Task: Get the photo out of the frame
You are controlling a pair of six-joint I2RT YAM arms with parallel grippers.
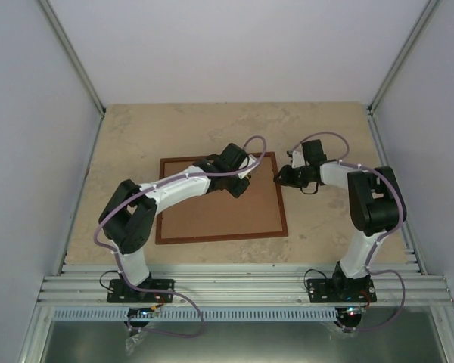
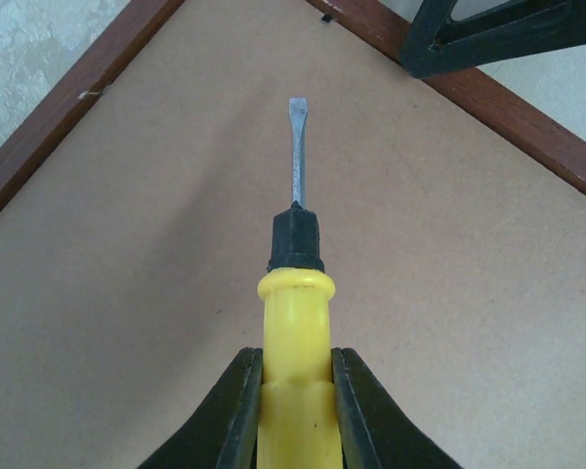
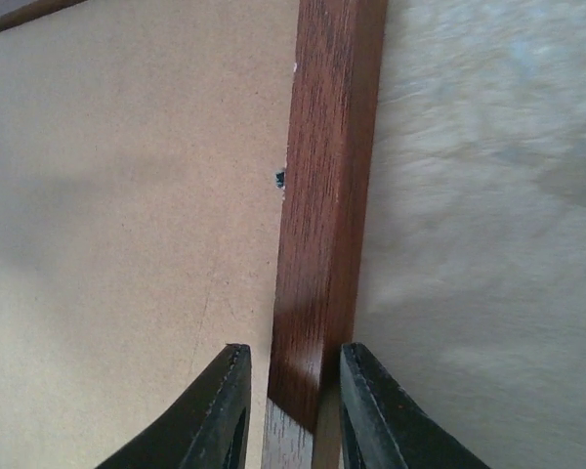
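The frame (image 1: 219, 203) lies back side up on the table, its brown fibreboard back ringed by thin reddish-brown wood. The photo is hidden under it. My left gripper (image 1: 240, 184) hovers over the back's upper right part. In the left wrist view it (image 2: 296, 357) is shut on the yellow handle of a flat-blade screwdriver (image 2: 295, 293), whose tip points toward the far corner. My right gripper (image 1: 280, 178) is at the frame's right rail. In the right wrist view it (image 3: 295, 352) stands open astride the rail (image 3: 327, 195), with a gap on the left side.
A small dark retaining tab (image 3: 279, 178) sits at the rail's inner edge; it also shows in the left wrist view (image 2: 327, 17). The table is beige stone-patterned (image 1: 136, 136), with white walls on three sides and a metal rail along the near edge (image 1: 242, 287).
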